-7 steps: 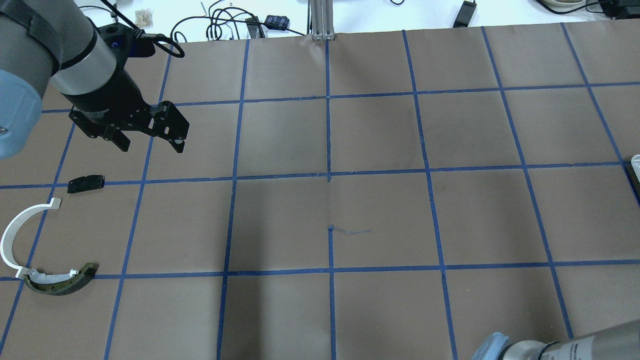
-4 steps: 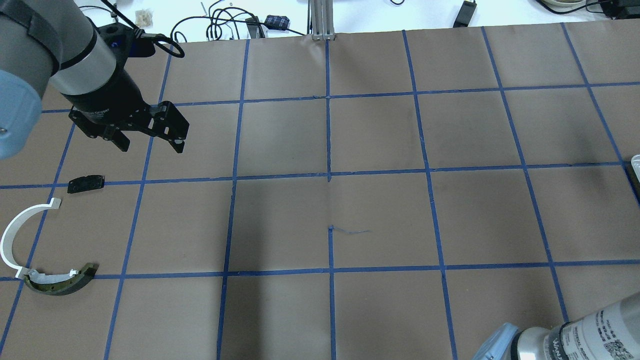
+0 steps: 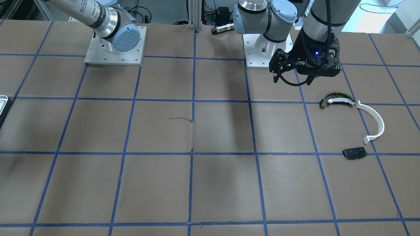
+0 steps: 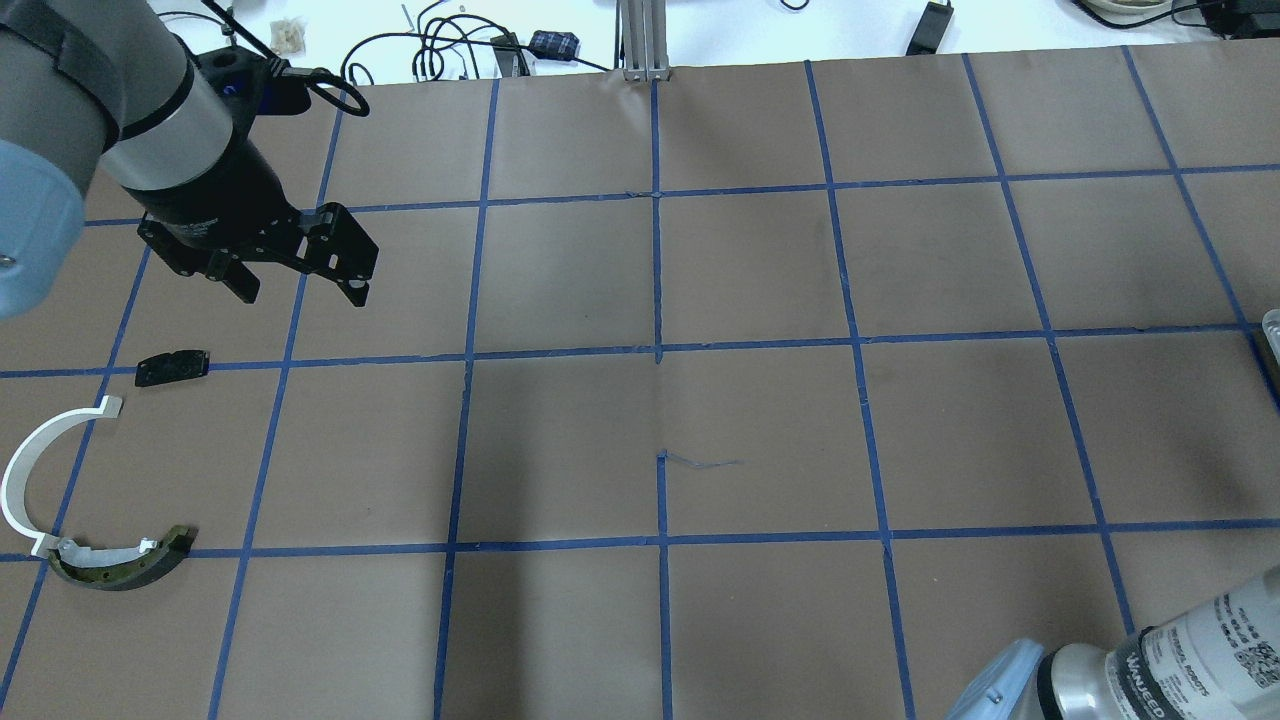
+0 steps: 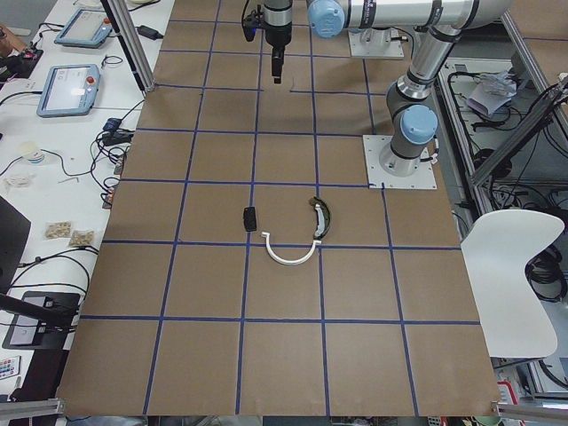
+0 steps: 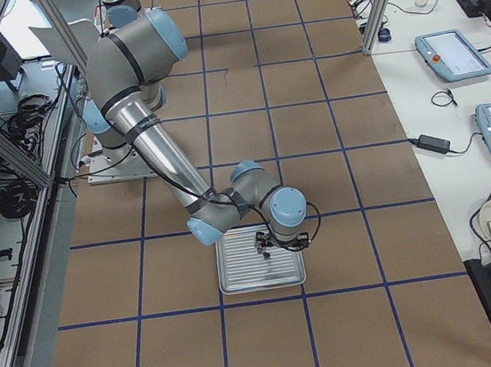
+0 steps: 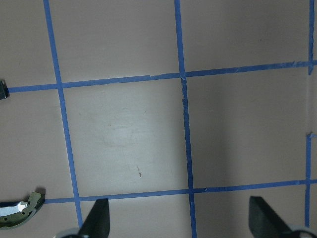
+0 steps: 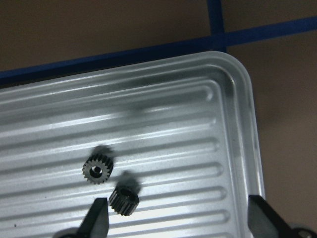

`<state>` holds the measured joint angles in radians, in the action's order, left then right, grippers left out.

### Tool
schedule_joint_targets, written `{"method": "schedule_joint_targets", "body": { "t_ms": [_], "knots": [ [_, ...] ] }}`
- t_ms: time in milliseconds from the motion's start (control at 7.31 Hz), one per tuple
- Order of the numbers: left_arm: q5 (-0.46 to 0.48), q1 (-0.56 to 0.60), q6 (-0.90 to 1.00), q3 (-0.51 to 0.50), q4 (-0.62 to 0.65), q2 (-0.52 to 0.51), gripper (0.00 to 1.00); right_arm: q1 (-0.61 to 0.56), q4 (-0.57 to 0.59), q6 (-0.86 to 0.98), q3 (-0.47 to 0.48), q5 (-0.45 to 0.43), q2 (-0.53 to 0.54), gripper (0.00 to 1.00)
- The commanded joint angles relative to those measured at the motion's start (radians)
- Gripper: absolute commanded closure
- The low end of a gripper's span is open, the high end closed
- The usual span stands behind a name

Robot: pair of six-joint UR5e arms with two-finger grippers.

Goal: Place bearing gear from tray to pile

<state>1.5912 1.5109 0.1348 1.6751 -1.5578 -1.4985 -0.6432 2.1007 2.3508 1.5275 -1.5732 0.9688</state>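
Two small dark bearing gears [image 8: 97, 168] [image 8: 124, 198] lie on the ribbed metal tray [image 8: 218, 99] in the right wrist view. My right gripper [image 8: 181, 221] is open above the tray, its left fingertip [image 8: 99, 218] just beside the nearer gear. The tray also shows in the exterior right view [image 6: 239, 278], under that gripper. The pile lies at the table's far left: a white half-ring [image 4: 25, 465], an olive-black curved piece [image 4: 125, 568] and a small black plate [image 4: 172, 367]. My left gripper [image 4: 300, 292] is open and empty, high above the table beyond the pile.
Brown paper with a blue tape grid [image 4: 660, 350] covers the table. A metal post [image 4: 645, 40] and cables [image 4: 440, 45] stand at the far edge. A sliver of the tray [image 4: 1272, 325] shows at the right edge. The arm bases [image 3: 113, 46] stand at the robot's side.
The right arm's forearm has come further into the overhead view at the bottom right. The left arm and the pile have not moved.
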Motion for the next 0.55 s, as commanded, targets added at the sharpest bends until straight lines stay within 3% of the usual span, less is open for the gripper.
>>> {"method": "schedule_joint_targets", "body": {
  "t_ms": [0,411],
  "knots": [
    [0.003,0.000,0.000,0.002,-0.001,0.001,0.00,0.025,0.039,-0.001,0.060,-0.008,0.001,0.07],
    [-0.004,0.000,-0.007,0.002,0.002,-0.006,0.00,0.031,0.048,0.007,0.063,-0.004,-0.001,0.15]
  ]
}}
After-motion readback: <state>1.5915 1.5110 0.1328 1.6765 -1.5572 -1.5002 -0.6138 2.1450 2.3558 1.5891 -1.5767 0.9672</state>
